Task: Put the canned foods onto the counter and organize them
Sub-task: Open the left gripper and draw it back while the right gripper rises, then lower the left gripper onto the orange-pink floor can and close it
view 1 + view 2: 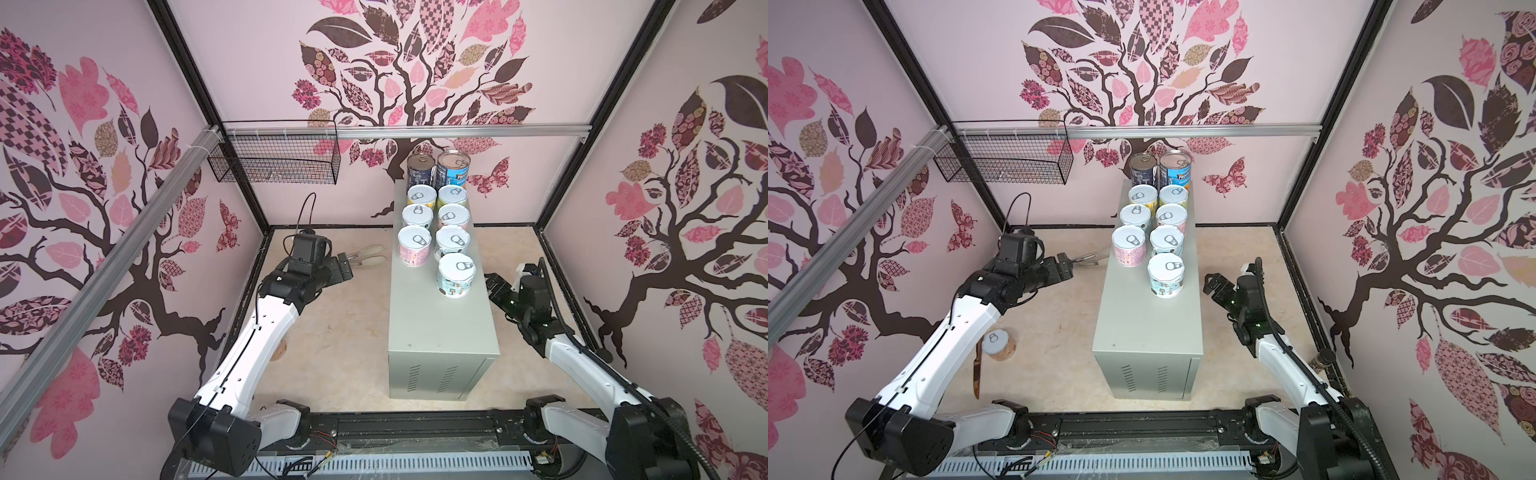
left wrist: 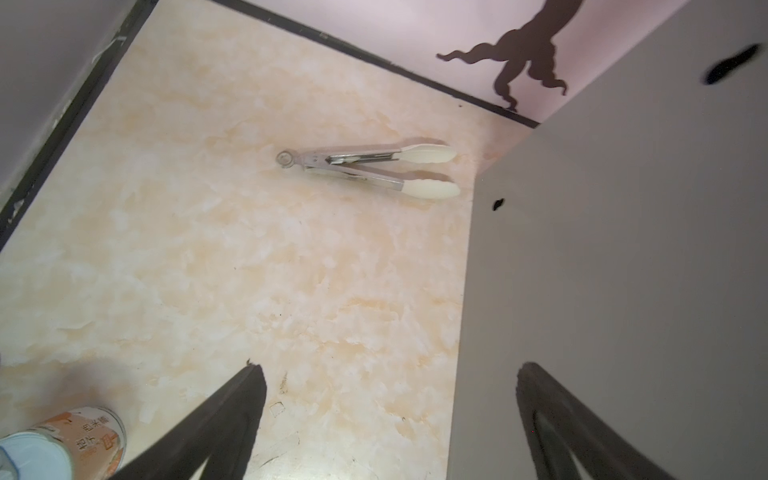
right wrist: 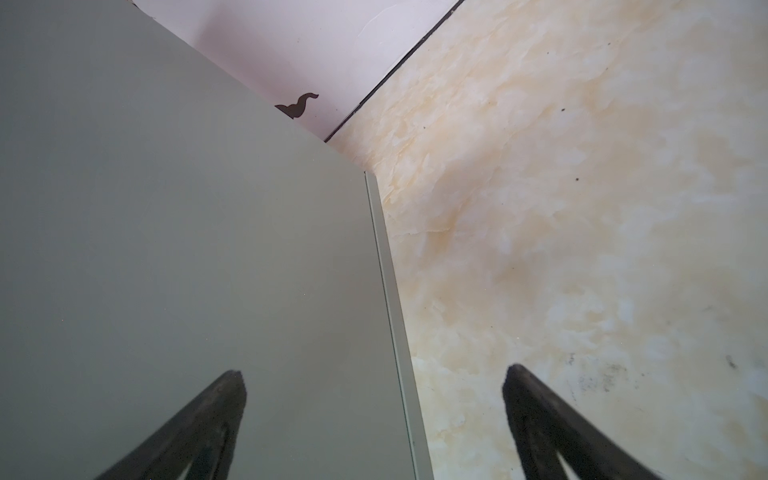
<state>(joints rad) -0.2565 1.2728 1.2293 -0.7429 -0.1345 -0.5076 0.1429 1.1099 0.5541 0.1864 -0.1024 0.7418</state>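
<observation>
Both top views look down from high above the near edge of the cell, facing the back wall [image 1: 374,62]. They stand far enough off to take in the floor [image 1: 340,332] and the whole tabletop [image 1: 432,332] with its tins [image 1: 455,274]. They share nearly the same scene, shifted slightly sideways. The left wrist view sits close behind the left hand [image 2: 390,368], looking steeply down at the floor, the tongs [image 2: 365,168] and one side wall of the tabletop. The right wrist view looks past the right hand [image 3: 374,371], very near the tabletop's other side wall and the floor beside it.
</observation>
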